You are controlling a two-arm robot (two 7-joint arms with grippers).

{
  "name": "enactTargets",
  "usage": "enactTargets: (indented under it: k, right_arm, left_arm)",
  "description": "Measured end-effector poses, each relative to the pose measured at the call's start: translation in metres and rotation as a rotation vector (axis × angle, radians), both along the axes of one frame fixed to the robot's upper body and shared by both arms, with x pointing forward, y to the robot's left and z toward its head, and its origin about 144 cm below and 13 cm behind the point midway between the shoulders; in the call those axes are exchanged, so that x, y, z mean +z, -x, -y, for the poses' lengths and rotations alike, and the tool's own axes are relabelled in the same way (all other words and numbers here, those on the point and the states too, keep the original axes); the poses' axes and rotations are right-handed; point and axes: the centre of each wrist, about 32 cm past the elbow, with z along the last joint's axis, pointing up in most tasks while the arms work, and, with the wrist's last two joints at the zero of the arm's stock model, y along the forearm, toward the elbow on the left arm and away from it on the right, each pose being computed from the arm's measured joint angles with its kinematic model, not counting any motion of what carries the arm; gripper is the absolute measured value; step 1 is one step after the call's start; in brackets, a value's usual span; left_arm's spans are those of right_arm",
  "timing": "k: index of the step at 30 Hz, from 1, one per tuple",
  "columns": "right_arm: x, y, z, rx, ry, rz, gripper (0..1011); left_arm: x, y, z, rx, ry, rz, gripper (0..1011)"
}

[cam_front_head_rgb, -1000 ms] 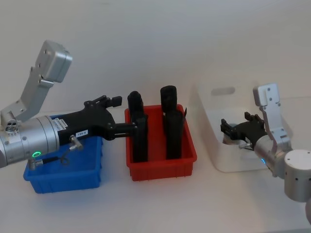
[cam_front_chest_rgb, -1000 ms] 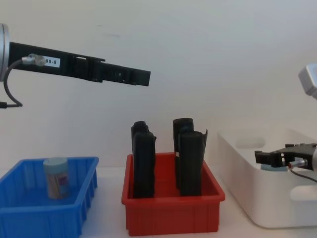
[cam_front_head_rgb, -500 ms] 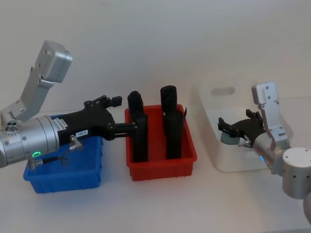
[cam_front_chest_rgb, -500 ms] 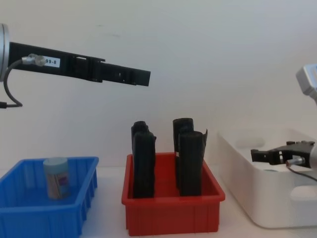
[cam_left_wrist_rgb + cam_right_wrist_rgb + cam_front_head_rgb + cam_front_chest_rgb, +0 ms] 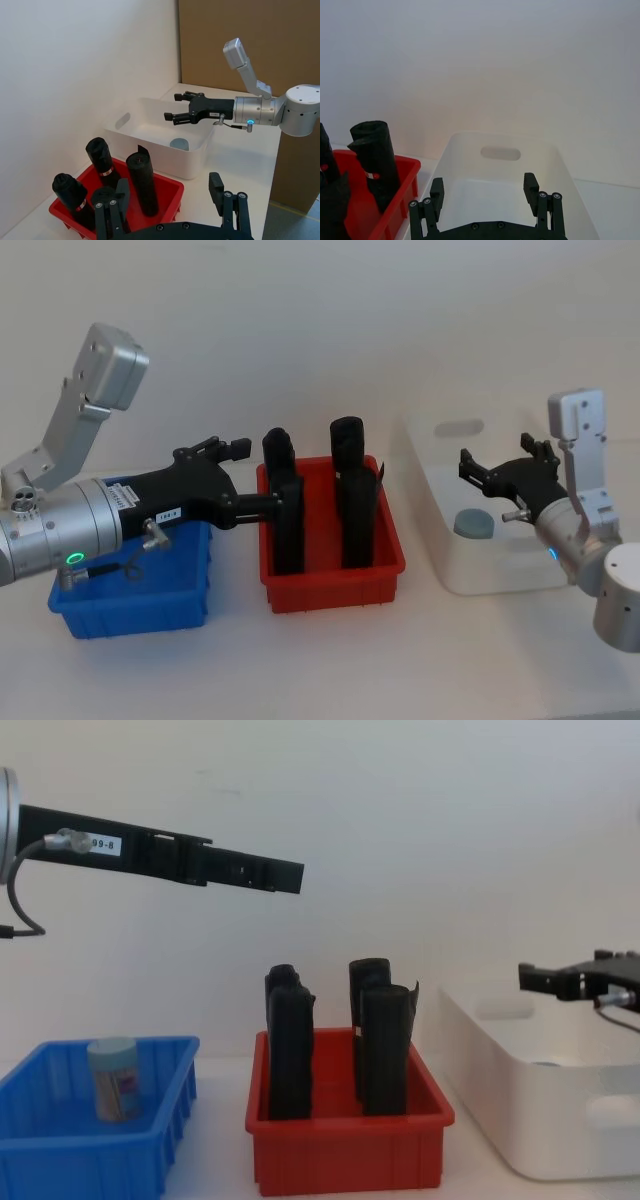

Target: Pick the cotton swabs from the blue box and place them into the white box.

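Two cotton swabs (image 5: 113, 1078): one in blue box (image 5: 60, 1160), one in white box (image 5: 540, 1140).
Both seemingly upright; my right gripper (image 5: 470, 468) and left gripper (image 5: 169, 181) spread, empty.

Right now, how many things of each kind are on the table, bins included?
cotton swabs: 2
tall black objects: 4
bins: 3, the blue box, red bin, white box
Total: 9
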Motion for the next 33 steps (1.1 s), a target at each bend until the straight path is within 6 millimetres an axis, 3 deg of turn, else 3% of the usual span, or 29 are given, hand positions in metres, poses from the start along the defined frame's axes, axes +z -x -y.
enactTargets:
  k: [17,33]
  right_arm:
    - [0.005,0.017,0.004,0.001,-0.022,0.05,1001]
    - [-0.002,0.057,0.007,0.032,-0.038,0.058,1001]
  left_arm:
    - [-0.007,0.001,0.005,0.024,-0.002,0.013,1004]
    - [-0.047,0.009,0.032,0.172,-0.013,0.097,1004]
